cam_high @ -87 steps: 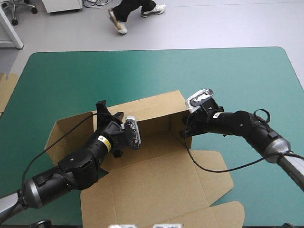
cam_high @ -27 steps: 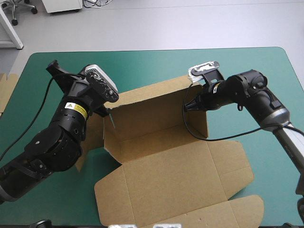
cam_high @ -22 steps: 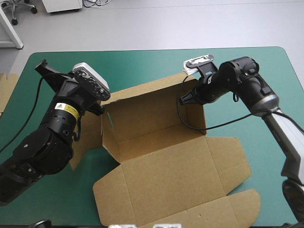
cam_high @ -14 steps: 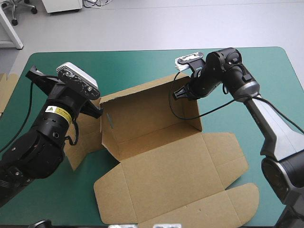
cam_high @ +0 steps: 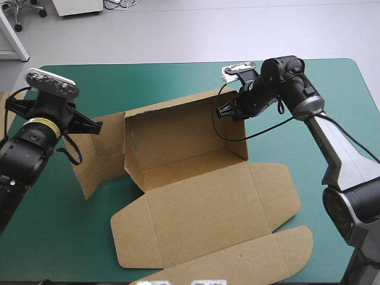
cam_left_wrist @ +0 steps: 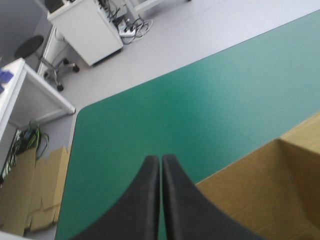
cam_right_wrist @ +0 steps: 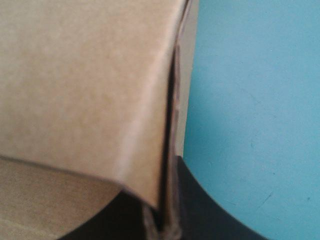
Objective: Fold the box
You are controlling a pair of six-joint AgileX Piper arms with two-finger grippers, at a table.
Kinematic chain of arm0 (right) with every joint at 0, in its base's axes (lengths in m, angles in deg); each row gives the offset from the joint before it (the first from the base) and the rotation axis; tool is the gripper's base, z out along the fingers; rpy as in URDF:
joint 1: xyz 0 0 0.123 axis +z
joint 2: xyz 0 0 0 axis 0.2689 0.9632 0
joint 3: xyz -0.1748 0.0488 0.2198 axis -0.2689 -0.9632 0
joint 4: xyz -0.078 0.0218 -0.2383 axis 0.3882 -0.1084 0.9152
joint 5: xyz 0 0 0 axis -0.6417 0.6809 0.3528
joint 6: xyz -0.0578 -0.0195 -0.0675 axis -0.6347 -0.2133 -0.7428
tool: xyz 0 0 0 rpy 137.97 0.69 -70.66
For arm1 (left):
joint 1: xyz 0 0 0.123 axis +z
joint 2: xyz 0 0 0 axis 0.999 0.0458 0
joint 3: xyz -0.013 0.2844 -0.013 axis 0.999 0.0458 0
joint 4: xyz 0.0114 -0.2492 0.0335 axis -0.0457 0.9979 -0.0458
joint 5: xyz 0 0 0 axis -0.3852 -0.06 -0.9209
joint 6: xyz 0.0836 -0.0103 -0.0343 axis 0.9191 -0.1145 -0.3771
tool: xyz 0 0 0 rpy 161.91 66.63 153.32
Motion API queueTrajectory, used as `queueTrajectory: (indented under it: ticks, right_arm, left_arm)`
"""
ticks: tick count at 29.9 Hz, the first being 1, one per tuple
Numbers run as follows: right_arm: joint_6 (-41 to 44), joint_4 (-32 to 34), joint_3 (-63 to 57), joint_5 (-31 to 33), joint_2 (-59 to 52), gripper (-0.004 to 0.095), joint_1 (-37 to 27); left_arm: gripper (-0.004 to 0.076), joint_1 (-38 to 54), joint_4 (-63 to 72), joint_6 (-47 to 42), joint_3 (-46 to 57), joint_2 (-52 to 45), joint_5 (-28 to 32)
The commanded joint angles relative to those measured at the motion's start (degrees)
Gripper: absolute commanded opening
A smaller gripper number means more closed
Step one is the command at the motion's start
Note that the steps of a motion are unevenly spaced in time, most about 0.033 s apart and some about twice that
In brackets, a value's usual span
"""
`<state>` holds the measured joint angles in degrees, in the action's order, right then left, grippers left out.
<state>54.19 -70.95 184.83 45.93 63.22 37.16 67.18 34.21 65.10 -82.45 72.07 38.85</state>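
Note:
The brown box lies in the middle of the teal-green table, its back wall and both end walls raised and its lid flat toward the near edge. My right gripper is at the far right corner, shut on the top edge of the box's wall; in the right wrist view the board runs down between the black fingers of that gripper. My left gripper hovers just left of the box's loose left flap, shut on nothing. In the left wrist view that gripper points over bare cover, with the box beside it.
More brown board shows at the table's left edge, and again as a stack on the floor there. Bare teal-green cover lies beyond and to the right of the box.
My left arm has drawn back to the left, away from the box's left wall. The right gripper has carried the far right corner farther away, and the box has shifted with it.

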Motion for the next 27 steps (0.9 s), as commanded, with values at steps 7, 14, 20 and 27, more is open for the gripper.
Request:
queueTrajectory:
  ticks: [7,14,20,27]
  right_arm:
    - [0.15,-0.98,2.17,-0.04,0.91,0.0001,-1.26]
    - [0.39,-0.18,2.17,-0.26,6.91,0.0001,-2.63]
    - [-0.36,-0.13,2.17,-4.29,11.99,0.0001,-2.62]
    - [-6.22,-3.7,3.27,-6.82,11.99,0.0021,-2.62]
  left_arm:
    - [0.0004,21.64,27.5,16.79,-1.87,4.2,7.26]
    - [0.0004,25.3,38.09,23.79,-1.87,6.16,10.16]
    - [0.0004,25.3,39.49,25.14,-1.87,6.16,10.29]
    - [0.0004,25.3,39.87,25.27,-1.87,6.16,10.56]
